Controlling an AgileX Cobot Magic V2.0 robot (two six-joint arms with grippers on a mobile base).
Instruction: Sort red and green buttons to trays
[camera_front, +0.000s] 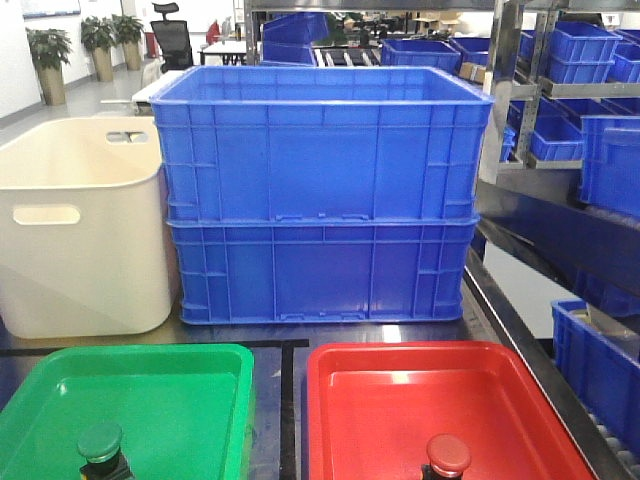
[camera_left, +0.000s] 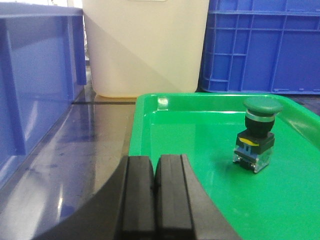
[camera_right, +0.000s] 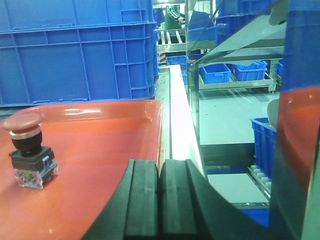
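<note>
The green button (camera_front: 101, 447) stands upright in the green tray (camera_front: 190, 395) at its near edge; the left wrist view shows the button (camera_left: 256, 135) to the right in the tray (camera_left: 200, 145). The red button (camera_front: 447, 458) stands upright in the red tray (camera_front: 400, 400); the right wrist view shows it (camera_right: 27, 150) at the left in the tray (camera_right: 110, 150). My left gripper (camera_left: 155, 161) is shut and empty over the green tray's left rim. My right gripper (camera_right: 160, 166) is shut and empty over the red tray's right rim. Neither gripper shows in the front view.
Two stacked blue crates (camera_front: 320, 195) stand behind the trays. A cream tub (camera_front: 75, 225) with handle slots stands at the back left. Another blue crate (camera_left: 35, 90) is to the left of the left gripper. Shelving with blue bins (camera_front: 590, 110) lines the right.
</note>
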